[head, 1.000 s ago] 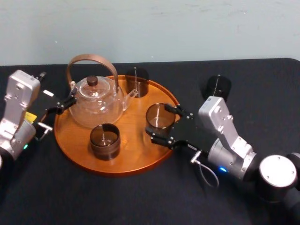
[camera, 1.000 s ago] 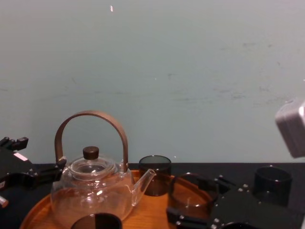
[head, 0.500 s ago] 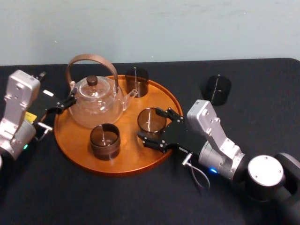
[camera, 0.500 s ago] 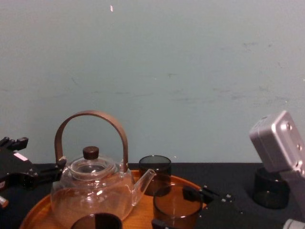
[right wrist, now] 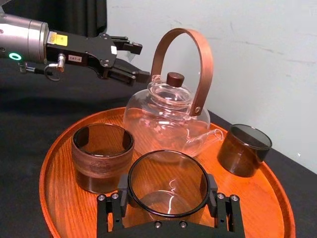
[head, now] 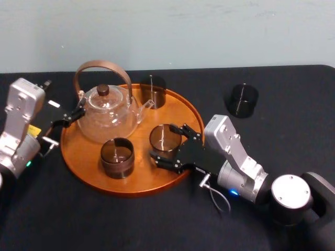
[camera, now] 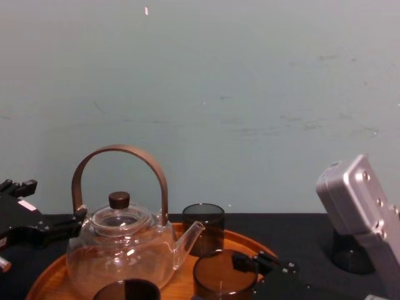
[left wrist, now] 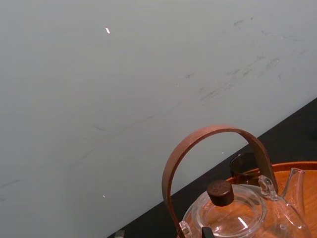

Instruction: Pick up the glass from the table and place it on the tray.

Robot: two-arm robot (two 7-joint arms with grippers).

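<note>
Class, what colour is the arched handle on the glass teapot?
Reddish-brown; the handle shows best in the right wrist view.

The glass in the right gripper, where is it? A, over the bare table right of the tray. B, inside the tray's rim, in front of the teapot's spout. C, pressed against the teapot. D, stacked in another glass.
B: the right gripper is shut on the glass inside the rim of the tray, apart from the teapot; the left gripper hangs by the teapot's handle.
</note>
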